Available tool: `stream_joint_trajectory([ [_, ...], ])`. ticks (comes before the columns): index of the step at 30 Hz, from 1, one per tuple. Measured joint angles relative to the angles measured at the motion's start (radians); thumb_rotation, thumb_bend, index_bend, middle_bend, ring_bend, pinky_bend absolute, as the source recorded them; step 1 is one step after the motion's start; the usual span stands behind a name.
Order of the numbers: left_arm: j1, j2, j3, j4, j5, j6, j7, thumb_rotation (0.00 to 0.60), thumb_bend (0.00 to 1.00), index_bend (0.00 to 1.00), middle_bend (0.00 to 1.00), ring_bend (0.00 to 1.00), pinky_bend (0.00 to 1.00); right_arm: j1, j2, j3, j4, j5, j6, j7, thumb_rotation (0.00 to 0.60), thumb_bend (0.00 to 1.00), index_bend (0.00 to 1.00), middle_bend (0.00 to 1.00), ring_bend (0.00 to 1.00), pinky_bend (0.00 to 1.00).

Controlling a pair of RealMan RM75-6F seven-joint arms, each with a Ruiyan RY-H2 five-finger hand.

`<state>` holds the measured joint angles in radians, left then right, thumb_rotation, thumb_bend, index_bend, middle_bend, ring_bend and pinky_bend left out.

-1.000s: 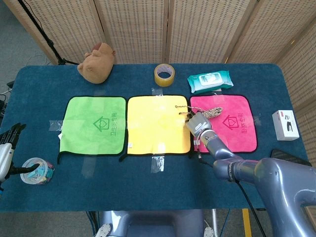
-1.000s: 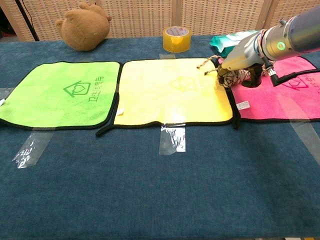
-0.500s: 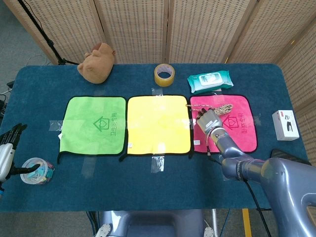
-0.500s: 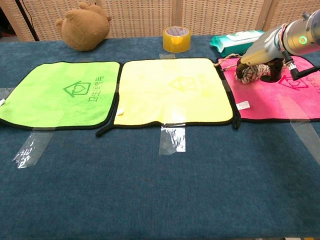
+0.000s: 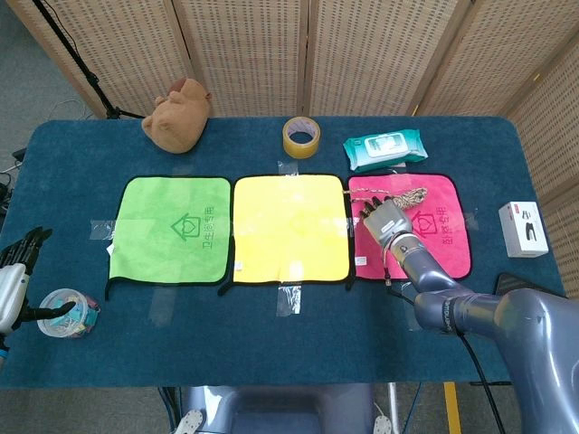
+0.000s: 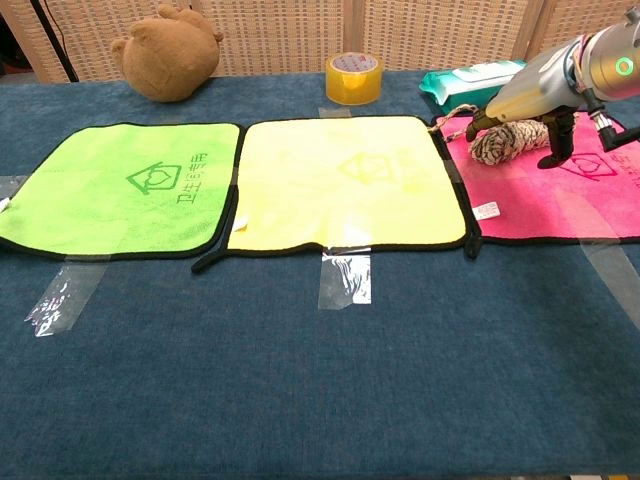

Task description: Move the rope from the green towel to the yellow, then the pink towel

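Note:
The coiled tan rope (image 5: 405, 195) (image 6: 505, 140) lies on the pink towel (image 5: 443, 242) (image 6: 560, 205), near its back left corner, with one loose end trailing toward the yellow towel (image 5: 289, 228) (image 6: 340, 180). My right hand (image 5: 383, 218) (image 6: 530, 105) hovers just over the rope with its fingers spread apart and nothing held. The green towel (image 5: 172, 226) (image 6: 120, 185) at the left lies bare. My left hand (image 5: 14, 271) stays at the table's far left edge, fingers apart, holding nothing.
A brown plush toy (image 5: 178, 113), a tape roll (image 5: 301, 136) and a wipes pack (image 5: 384, 147) line the back of the table. A white box (image 5: 523, 228) sits at the right edge. A small tub of items (image 5: 65, 314) stands by my left hand.
My right hand carried the rope from the yellow towel's right edge onto the pink towel, then spread its fingers and let it go. The left hand stayed put.

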<state>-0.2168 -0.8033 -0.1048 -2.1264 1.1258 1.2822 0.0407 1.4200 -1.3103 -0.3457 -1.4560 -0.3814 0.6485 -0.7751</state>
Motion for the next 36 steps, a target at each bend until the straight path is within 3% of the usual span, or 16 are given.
stream_joint_trajectory([
  [7, 0.003, 0.007, 0.005, 0.001, 0.020, -0.009, -0.016, 0.600, 0.06, 0.00, 0.00, 0.00, 0.00, -0.020, 0.091, 0.039, -0.118, -0.053, 0.081, 0.048, 0.600, 0.08, 0.00, 0.00, 0.00, 0.00],
  [13, 0.014, 0.010, 0.014, 0.004, 0.053, 0.004, -0.021, 0.600, 0.06, 0.00, 0.00, 0.00, 0.00, -0.102, 0.195, 0.088, -0.214, -0.238, 0.222, 0.150, 0.600, 0.08, 0.00, 0.00, 0.00, 0.00],
  [23, 0.067, -0.028, 0.047, 0.041, 0.134, 0.080, -0.013, 0.600, 0.06, 0.00, 0.00, 0.00, 0.00, -0.467, 0.335, 0.104, -0.272, -0.721, 0.606, 0.443, 0.600, 0.08, 0.00, 0.00, 0.00, 0.00],
  [30, 0.123, -0.076, 0.071, 0.116, 0.214, 0.162, -0.047, 0.600, 0.06, 0.00, 0.00, 0.00, 0.00, -0.727, 0.339, 0.105, -0.209, -0.865, 0.830, 0.646, 0.600, 0.05, 0.00, 0.00, 0.00, 0.00],
  [36, 0.162, -0.099, 0.096, 0.175, 0.292, 0.213, -0.073, 0.600, 0.06, 0.00, 0.00, 0.00, 0.00, -0.952, 0.273, 0.102, -0.135, -0.932, 0.969, 0.805, 0.600, 0.01, 0.00, 0.00, 0.00, 0.00],
])
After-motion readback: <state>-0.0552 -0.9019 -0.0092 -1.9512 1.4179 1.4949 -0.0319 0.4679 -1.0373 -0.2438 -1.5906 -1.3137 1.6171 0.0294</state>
